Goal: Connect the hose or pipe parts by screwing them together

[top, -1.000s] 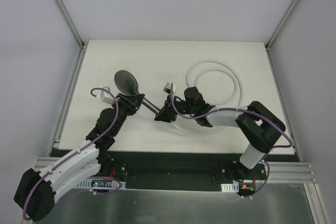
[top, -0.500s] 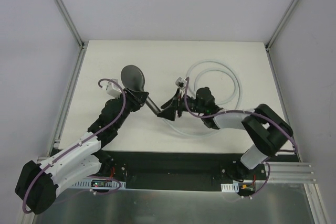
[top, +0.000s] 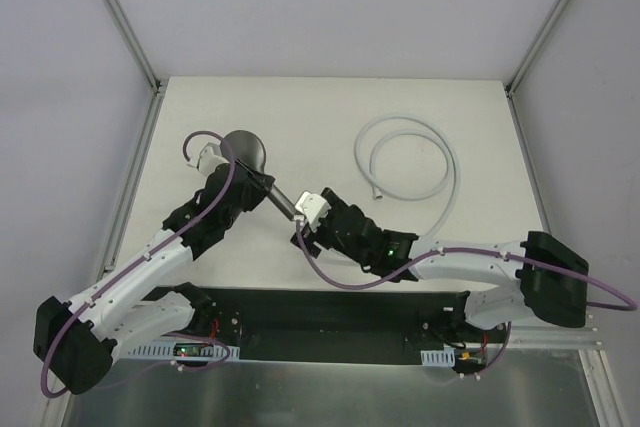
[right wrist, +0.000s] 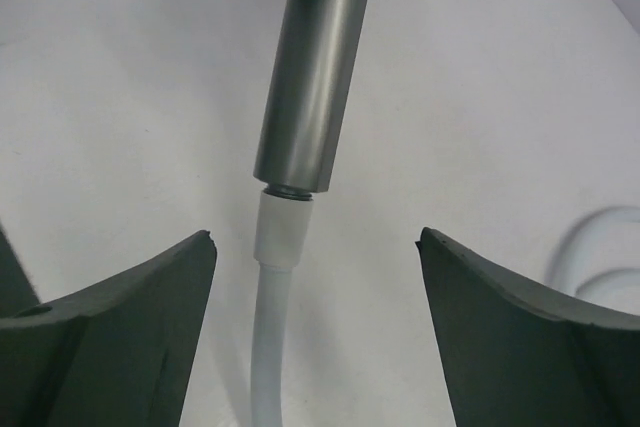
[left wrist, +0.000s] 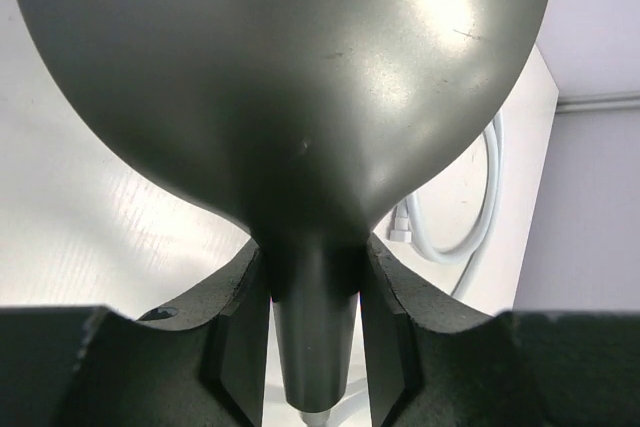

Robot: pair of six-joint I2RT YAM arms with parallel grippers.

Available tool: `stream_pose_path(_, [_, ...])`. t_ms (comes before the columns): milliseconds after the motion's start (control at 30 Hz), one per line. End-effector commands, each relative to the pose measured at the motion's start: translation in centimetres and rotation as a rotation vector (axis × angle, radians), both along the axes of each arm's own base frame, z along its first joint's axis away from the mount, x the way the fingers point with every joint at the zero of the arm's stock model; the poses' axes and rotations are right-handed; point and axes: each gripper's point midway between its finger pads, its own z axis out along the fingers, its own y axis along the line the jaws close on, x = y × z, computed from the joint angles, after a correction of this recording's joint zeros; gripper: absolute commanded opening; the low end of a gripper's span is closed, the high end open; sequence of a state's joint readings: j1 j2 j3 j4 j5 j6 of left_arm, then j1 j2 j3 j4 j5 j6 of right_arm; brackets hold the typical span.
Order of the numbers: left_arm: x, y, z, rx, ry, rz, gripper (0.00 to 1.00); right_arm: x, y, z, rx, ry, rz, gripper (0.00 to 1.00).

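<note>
Right wrist view: the right gripper [right wrist: 315, 237] has its jaws spread wide either side of the fitting [right wrist: 283, 230] on the hose [right wrist: 270, 347], touching nothing, and that fitting sits butted into the handle end of the shower head [right wrist: 315, 77]. The left gripper [left wrist: 312, 347] pinches the handle just below the head, over the table [top: 300, 117]. The screwing step looks to be between turns, so next the right jaws should close squarely on the fitting and twist.
</note>
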State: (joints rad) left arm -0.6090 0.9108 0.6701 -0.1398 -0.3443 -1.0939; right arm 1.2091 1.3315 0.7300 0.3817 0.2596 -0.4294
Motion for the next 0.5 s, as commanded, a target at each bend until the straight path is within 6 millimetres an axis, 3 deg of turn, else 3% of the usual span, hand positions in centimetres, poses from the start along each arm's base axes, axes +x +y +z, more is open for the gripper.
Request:
stream_pose_path(0, [0.2,0.1,3.4,-0.071,0.010,0.064,0.00,2.9,-1.6,0.6,-0.196,-0.188,-0.185,0.81])
stream_pose_path(133, [0.0,0.0,4.4,-0.085,0.016,0.064,0.00,3.0,-0.8,-1.1,-0.249,-0.190,-0.204,0.71])
stream_pose_path(233, [-0.3,-0.1,3.9,-0.104,0.039,0.069,0.00,2.9,-0.2,-1.5,-0.226,-0.176,-0.200,0.63])
stream_pose_path(433, [-1.0,-0.7,1.9,-0.174,0.117,0.079,0.00,3.1,1.6,-0.5,-0.117,-0.147,-0.197,0.29])
stream_pose_path(467, [-1.1,-0.7,1.7,-0.175,0.121,0.082,0.00,2.7,2.2,-0.5,-0.091,-0.125,-0.160,0.19])
